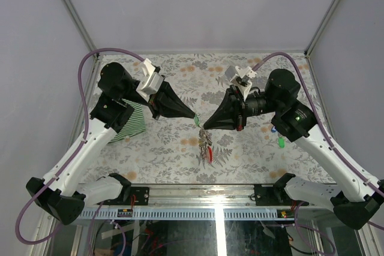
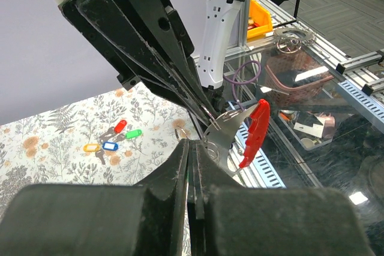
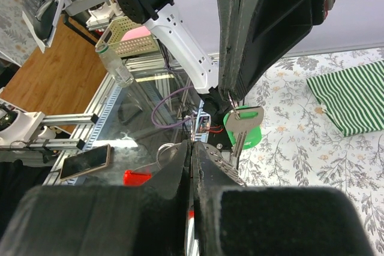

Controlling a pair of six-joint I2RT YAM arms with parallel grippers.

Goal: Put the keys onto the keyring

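My left gripper (image 1: pixel 194 116) is shut on a silver key with a green head (image 3: pixel 242 125), which hangs blade down from its fingertips above the middle of the table. A finger's width away, my right gripper (image 1: pixel 206 126) is shut on the keyring (image 2: pixel 227 131); its grey metal strip and red loop (image 2: pixel 254 132) dangle below the tips. The two grippers point at each other, tips almost touching. In the left wrist view, several loose keys (image 2: pixel 120 126) with red, green, blue and yellow heads lie together on the floral table.
A green striped cloth (image 1: pixel 133 119) lies at the table's left, under my left arm. The loose keys (image 1: pixel 279 142) sit at the right, partly under my right arm. The floral mat (image 1: pixel 180 148) ends at the metal front rail (image 1: pixel 198 193).
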